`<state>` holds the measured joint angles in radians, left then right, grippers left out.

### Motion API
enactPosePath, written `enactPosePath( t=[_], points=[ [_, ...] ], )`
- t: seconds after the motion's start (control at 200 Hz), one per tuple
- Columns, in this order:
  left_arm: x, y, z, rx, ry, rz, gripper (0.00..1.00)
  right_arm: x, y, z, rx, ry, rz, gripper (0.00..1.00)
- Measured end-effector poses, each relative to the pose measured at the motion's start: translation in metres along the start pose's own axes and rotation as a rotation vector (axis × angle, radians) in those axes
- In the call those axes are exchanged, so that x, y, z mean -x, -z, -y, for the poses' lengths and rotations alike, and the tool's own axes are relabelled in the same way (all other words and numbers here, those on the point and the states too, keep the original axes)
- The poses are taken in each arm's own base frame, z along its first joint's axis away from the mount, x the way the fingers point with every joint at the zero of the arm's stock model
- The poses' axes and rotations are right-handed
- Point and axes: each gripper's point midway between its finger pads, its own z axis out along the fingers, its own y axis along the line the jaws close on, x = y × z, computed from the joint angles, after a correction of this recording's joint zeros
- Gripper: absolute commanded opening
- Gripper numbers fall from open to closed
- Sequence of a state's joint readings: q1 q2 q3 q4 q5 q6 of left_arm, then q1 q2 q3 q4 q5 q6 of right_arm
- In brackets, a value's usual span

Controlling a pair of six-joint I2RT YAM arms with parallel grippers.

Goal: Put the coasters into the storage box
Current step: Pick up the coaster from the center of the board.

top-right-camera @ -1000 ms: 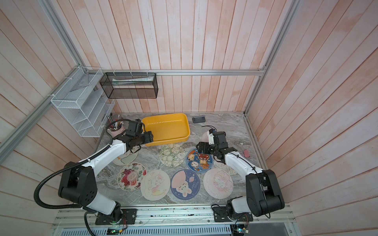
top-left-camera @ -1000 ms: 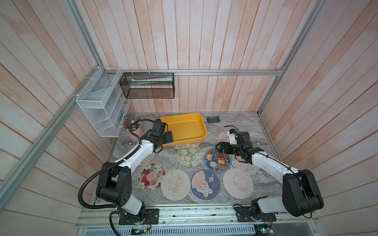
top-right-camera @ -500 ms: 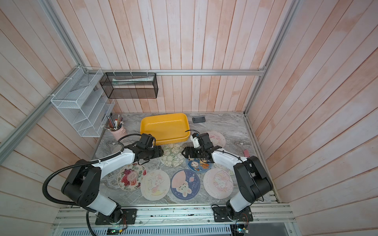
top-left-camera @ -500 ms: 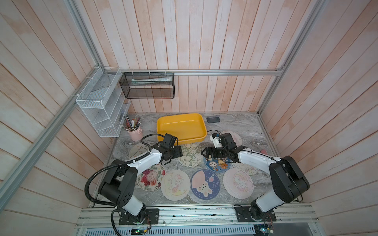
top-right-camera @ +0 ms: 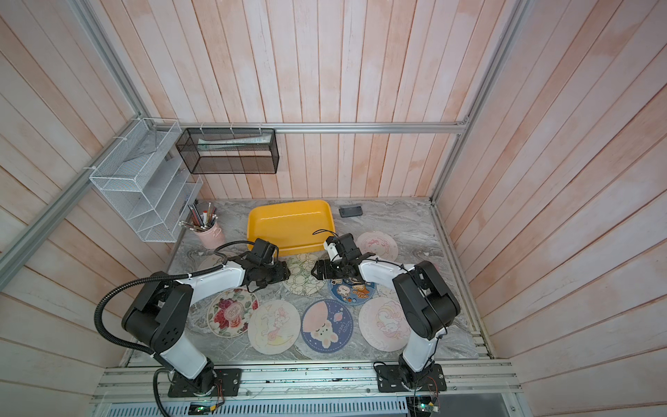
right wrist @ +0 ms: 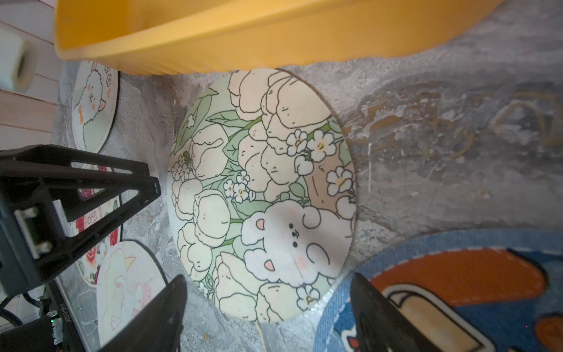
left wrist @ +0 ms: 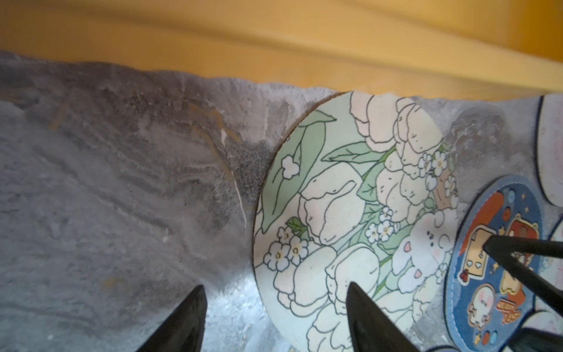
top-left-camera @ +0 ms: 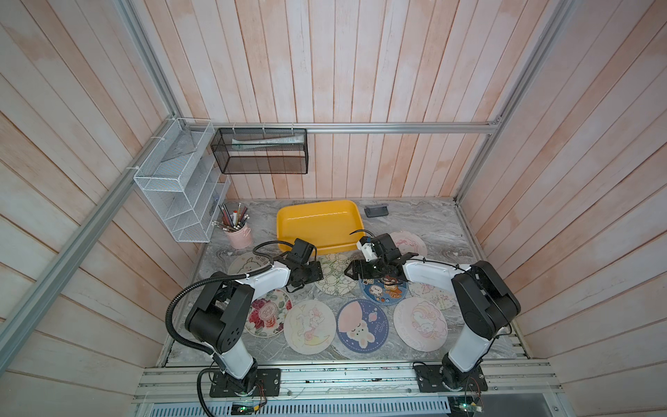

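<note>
Change over the last second: both arms leave their separate spots, the left from the storage box's (top-left-camera: 317, 224) near-left corner and the right from the pink coaster (top-left-camera: 409, 243), and converge on one target, the green tulip coaster (top-left-camera: 335, 274). Both pincers narrow a little on the way in.

Left gripper (left wrist: 274, 286): jaws spread, holding nothing. One finger is over bare marble table (left wrist: 106, 198), the other over the coaster's print, so they straddle its rim.

Right gripper (right wrist: 268, 277): jaws spread, holding nothing. They bracket the opposite rim, with one finger over the neighbouring blue bear coaster (right wrist: 457, 289).

Reading: a two-sided pickup of a thin disc is starting. Contact is not yet evident.

Tulip coaster: flat on the table, print up, just in front of the box's near long wall. Its far edge runs under the flared rim in the right wrist view. The disc is round, so it has no long axis. The bunny sits toward the right gripper and the tulips toward the box.

The box is empty, with its long axis across the table.
</note>
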<state>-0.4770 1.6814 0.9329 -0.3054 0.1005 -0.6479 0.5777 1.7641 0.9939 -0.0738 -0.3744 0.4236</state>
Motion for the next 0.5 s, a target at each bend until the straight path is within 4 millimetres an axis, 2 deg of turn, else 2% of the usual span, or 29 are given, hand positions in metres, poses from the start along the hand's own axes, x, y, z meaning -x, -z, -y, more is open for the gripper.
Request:
enactPosePath(
  t=[0.215, 0.32, 0.5],
  points=[
    [0.0, 0.0, 0.001, -0.006, 0.01, 0.001, 0.73, 0.001, -0.011, 0.001, -0.021, 0.0, -0.036, 0.81],
    [0.0, 0.0, 0.002, -0.011, 0.011, -0.001, 0.73, -0.006, -0.016, 0.006, -0.041, -0.006, -0.062, 0.79],
    [-0.004, -0.005, 0.003, -0.016, 0.011, -0.019, 0.73, -0.006, -0.017, 0.008, -0.061, -0.002, -0.059, 0.79]
  ],
)
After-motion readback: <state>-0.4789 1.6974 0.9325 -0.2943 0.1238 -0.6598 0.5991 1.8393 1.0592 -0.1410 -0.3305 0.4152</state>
